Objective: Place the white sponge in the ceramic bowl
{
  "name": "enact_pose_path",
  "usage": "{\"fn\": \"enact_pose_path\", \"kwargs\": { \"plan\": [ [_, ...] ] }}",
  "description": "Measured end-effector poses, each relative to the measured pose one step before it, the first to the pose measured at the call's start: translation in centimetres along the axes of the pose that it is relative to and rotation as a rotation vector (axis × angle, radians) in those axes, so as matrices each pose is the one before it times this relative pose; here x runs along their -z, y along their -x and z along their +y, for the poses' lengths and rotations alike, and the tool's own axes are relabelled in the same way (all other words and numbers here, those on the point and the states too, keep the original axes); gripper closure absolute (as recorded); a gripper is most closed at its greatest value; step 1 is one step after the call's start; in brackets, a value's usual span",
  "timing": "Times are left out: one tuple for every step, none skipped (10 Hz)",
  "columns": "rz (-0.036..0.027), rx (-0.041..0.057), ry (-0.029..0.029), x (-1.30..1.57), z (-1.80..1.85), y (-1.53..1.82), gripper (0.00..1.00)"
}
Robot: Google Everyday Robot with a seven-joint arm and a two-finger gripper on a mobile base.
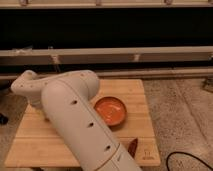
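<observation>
Arm down over the board's left side, reaching for the sponge.
The gripper is hidden behind the arm (75, 120); grip state, sponge position: cannot tell. Ceramic bowl (110, 110) sits empty mid-board (140, 100); next, 1 lift rightward over it.

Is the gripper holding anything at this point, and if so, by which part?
Cannot be told. The gripper is hidden behind the white arm over the left of the wooden board. No sponge shows, and the ceramic bowl is empty.
</observation>
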Motion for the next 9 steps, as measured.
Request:
{"fn": "enact_pose_path", "kwargs": {
  "plan": [
    [0.00041, -0.00154, -0.00138, 0.185, -0.112, -0.201, 0.72],
    [-0.00138, 0.00146, -0.00003, 0.122, 0.034, 0.028, 0.72],
    [-0.00001, 0.00277, 0.00042, 0.0, 0.003, -0.014, 0.72],
    [0.00045, -0.00014, -0.00098, 0.037, -0.118, -0.145, 0.72],
    [-0.00047, -0.00195, -0.00089, 0.062, -0.179, -0.154, 0.72],
    [0.00158, 0.00048, -0.00293, 0.078, -0.112, -0.148, 0.72],
    [0.00119, 0.00151, 0.00046, 0.004, 0.08, 0.03, 0.72],
    [0.00152, 0.00195, 0.00059, -0.151, 0.118, 0.046, 0.72],
    [-0.00028, -0.00006, 0.00122, -0.186, 0.014, -0.084, 0.72]
  ]
}}
